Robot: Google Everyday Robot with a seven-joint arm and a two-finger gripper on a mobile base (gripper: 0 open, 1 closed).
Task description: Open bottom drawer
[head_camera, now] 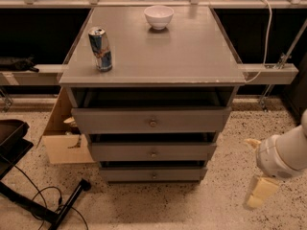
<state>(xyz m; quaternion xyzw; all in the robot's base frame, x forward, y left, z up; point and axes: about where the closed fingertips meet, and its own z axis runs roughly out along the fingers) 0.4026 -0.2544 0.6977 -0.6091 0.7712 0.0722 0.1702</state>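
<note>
Bottom drawer: lowest of three in grey cabinet, near floor, looks closed. Gripper low at right, well apart, spread wide, empty. Best: swing left, level with knob, pinch squarely, pull straight out.

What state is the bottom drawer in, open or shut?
Shut: the bottom drawer sits tucked under the middle drawer, no inside showing. The gripper hangs at right, apart.

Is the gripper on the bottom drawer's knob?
No, the gripper hangs low to the right of the cabinet, well apart from the bottom drawer and its knob.
</note>
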